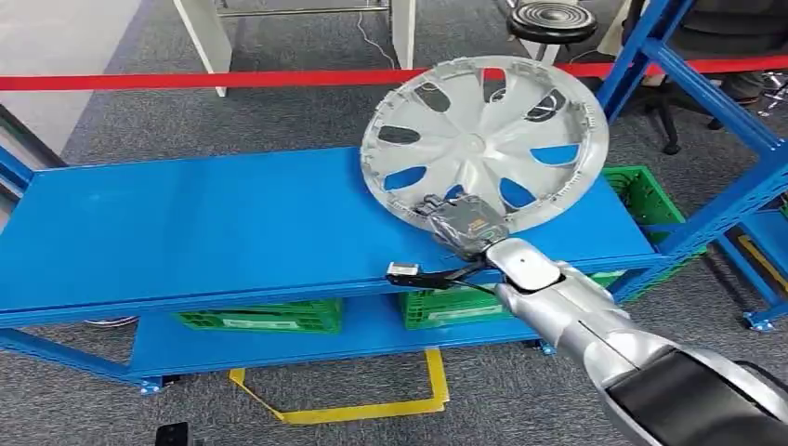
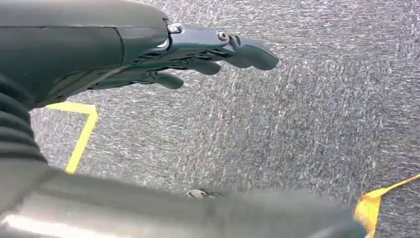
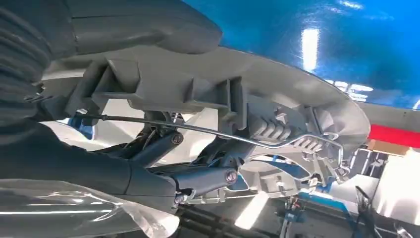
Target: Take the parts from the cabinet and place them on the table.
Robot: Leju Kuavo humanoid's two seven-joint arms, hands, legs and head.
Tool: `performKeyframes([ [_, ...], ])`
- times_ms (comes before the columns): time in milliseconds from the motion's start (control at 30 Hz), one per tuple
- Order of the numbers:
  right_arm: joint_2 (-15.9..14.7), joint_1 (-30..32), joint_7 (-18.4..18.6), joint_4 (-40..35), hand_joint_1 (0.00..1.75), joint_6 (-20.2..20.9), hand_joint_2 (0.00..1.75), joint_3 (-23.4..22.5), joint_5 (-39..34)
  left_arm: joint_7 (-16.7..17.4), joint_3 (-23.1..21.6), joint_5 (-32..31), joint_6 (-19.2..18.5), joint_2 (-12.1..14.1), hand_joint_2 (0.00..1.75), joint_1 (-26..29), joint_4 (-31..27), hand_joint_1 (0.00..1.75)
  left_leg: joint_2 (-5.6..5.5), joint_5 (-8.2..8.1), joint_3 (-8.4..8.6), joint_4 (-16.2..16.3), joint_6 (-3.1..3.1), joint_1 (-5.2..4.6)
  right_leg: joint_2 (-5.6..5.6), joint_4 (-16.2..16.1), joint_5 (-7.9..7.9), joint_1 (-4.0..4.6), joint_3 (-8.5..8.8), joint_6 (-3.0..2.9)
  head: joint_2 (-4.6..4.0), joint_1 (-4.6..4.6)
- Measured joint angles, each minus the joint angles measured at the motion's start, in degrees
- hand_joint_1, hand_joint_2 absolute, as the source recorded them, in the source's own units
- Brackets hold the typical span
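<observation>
Three cameras: one high on the body, one behind each wrist

The head view looks forward and down from above onto the blue table (image 1: 186, 223), the hubcap (image 1: 483, 139) and the carpet around them. The right wrist view sits very close behind the right robot hand (image 3: 198, 173), looking up along the hubcap's ribbed back (image 3: 223, 99) with the blue table top behind; it shares hubcap, table and hand (image 1: 465, 223) with the head view. The left wrist view looks down past the left robot hand (image 2: 198, 54) at grey carpet (image 2: 297, 124) and yellow tape (image 2: 81, 134), also seen in the head view
</observation>
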Motion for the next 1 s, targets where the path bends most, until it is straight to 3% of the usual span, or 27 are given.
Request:
performKeyframes([
  [400, -0.57, 0.27, -1.2, -1.99, 1.75, -1.42, 1.75, -0.41, 0.66, 1.03, 0.35, 0.17, -0.37, -0.13, 1.75, 0.0, -0.02, 0.0, 0.0, 0.0, -0.01, 0.0, 0.0, -0.01, 0.0, 0.0, 0.0, -0.01, 0.0, 0.01, -0.02, 0.02],
  [700, -1.12, 2.74, -1.31, -8.25, 1.75, -6.25, 1.75, -1.53, 3.72, 2.23, 0.72, -1.05, -0.33, -0.31, 1.75, 0.0, 0.0, 0.0, 0.0, -0.03, -0.02, 0.03, 0.02, -0.01, -0.01, -0.02, 0.0, -0.03, 0.01, 0.03, -0.02, 0.0],
  [733, -1.11, 3.1, -1.31, -9.25, 1.75, -6.34, 1.75, -1.73, 3.76, 2.25, 0.72, -1.18, -0.35, -0.26, 1.75, 0.02, 0.0, 0.0, -0.04, -0.04, -0.1, 0.47, 0.65, -0.27, -0.08, -0.28, 0.42, -0.36, 0.07, 0.67, -0.02, 0.0],
  [800, -1.4, 4.14, -1.33, -12.14, 1.75, -6.38, 1.75, -2.6, 3.89, 2.27, 0.74, -1.23, -0.57, -0.31, 1.75, -0.04, 0.0, 0.0, -0.01, 0.83, 0.28, -0.83, 1.49, -0.41, -0.05, -1.01, 0.85, -0.36, 0.43, 1.27, -0.02, -0.07],
  [833, -1.75, 4.76, -1.42, -13.47, 1.75, -6.43, 1.75, -3.08, 3.89, 2.34, 0.76, -1.25, -0.81, -0.44, 1.75, -0.06, -0.02, 0.0, 0.3, 1.64, 1.09, -2.48, 1.78, 0.27, 0.01, -0.87, -0.02, -0.42, -0.15, 1.28, -0.02, 0.0],
  [867, -1.88, 4.99, -1.71, -14.41, 1.75, -6.47, 1.75, -3.43, 3.89, 2.51, 0.76, -1.25, -1.38, -0.46, 1.75, -0.1, -0.02, 0.0, 0.31, 2.07, 1.38, -3.27, 2.13, 0.14, 0.0, 0.34, -1.48, -0.35, -0.64, 1.37, -0.02, 0.13],
  [933, -2.47, 6.22, -2.69, -16.99, 1.75, -6.65, 1.75, -4.51, 3.61, 2.78, 0.92, -0.81, -3.01, -0.55, 1.75, -0.16, 0.0, 0.0, 0.33, 2.28, 1.19, -3.29, 2.28, 0.19, 0.06, 8.95, -5.88, -0.62, -4.06, 1.69, -0.02, 0.2],
  [967, -2.73, 7.09, -3.19, -17.95, 1.75, -6.73, 1.75, -4.94, 3.39, 2.84, 1.03, -0.61, -3.43, -0.68, 1.75, -0.11, -0.02, 0.0, 0.33, 2.27, 1.19, -3.29, 2.27, 0.24, 0.05, 12.87, -7.34, -0.79, -5.69, 1.99, -0.02, 0.2],
  [1000, -2.84, 7.95, -3.67, -18.6, 1.75, -6.73, 1.75, -5.25, 3.04, 2.89, 1.11, -0.55, -3.94, -0.72, 1.75, -0.06, 0.0, 0.0, 0.32, 2.3, 1.17, -3.23, 2.21, 0.36, 0.03, 15.16, -7.61, -1.02, -6.71, 2.32, -0.02, 0.17],
])
